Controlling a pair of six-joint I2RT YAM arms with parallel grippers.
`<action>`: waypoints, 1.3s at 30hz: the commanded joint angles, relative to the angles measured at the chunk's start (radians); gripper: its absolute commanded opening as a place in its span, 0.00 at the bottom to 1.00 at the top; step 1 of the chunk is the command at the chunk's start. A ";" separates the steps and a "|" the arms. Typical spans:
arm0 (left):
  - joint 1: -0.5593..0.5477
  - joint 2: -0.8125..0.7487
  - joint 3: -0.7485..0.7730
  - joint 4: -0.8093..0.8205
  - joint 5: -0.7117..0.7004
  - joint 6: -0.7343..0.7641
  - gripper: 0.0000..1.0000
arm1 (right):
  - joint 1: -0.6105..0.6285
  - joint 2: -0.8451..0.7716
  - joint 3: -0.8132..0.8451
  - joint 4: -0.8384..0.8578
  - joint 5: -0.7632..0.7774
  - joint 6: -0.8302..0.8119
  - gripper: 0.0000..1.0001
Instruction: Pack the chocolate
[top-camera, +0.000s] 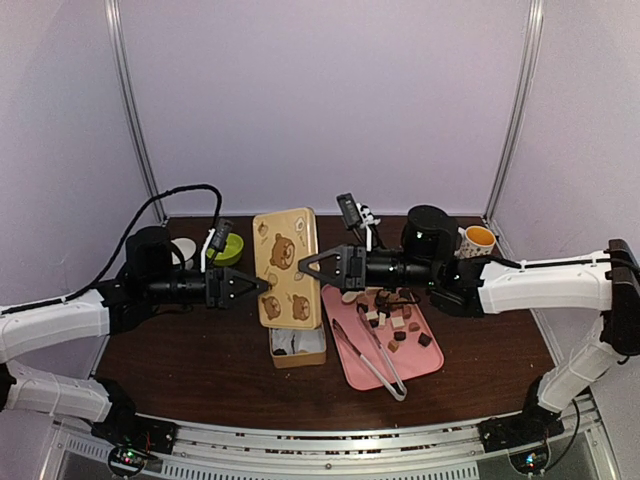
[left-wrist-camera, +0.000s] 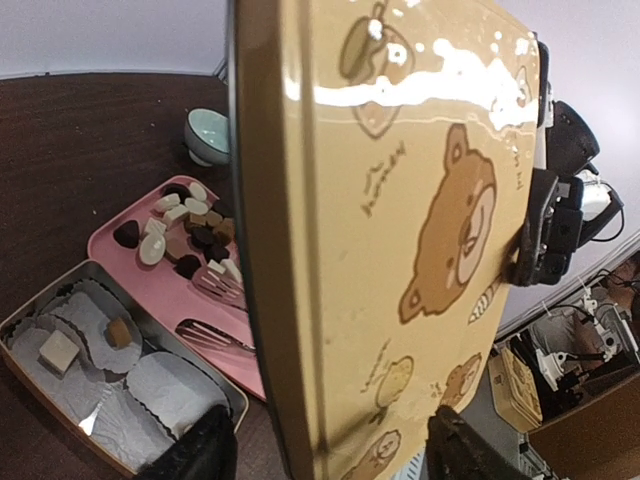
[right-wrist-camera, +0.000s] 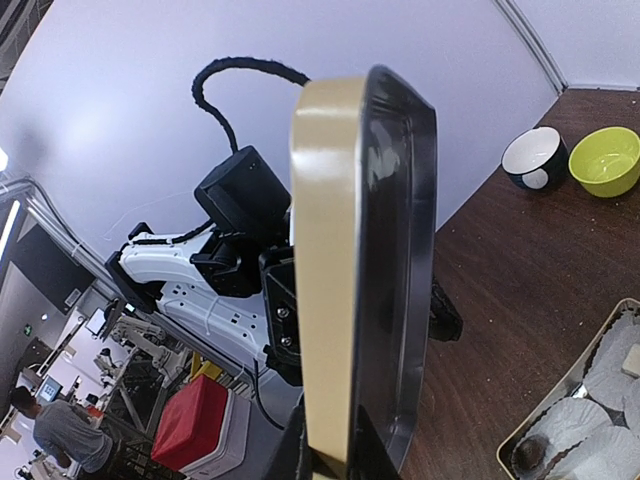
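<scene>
Chocolate (top-camera: 395, 325) pieces, dark, caramel and cream, lie on the pink tray (top-camera: 425, 365), also seen in the left wrist view as chocolate (left-wrist-camera: 190, 230). A few more pieces sit in paper cups in the open tin box (left-wrist-camera: 30, 300), which lies under the raised tan bear lid (top-camera: 285, 265). My right gripper (top-camera: 305, 265) is shut on the lid's right rim (right-wrist-camera: 330, 250). My left gripper (top-camera: 262, 287) is at the lid's left edge, and its fingers (left-wrist-camera: 200, 450) stand wide apart on either side of the lid (left-wrist-camera: 400, 200).
Metal tongs (top-camera: 370, 360) lie on the pink tray's near side. A green bowl (top-camera: 228, 250) and a dark bowl with a white inside (top-camera: 183, 250) stand at the back left. A mug (top-camera: 478, 240) stands at the back right. The box base (top-camera: 298, 345) lies beside the tray.
</scene>
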 joint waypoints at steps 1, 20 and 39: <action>0.002 0.014 -0.021 0.146 0.037 -0.019 0.61 | -0.004 0.022 0.040 0.042 -0.001 0.028 0.00; 0.001 0.102 -0.082 0.179 -0.046 -0.050 0.26 | -0.058 0.154 0.034 -0.160 0.122 0.018 0.13; 0.002 0.348 -0.061 0.165 -0.085 -0.037 0.26 | -0.067 0.379 0.075 -0.193 0.153 0.010 0.15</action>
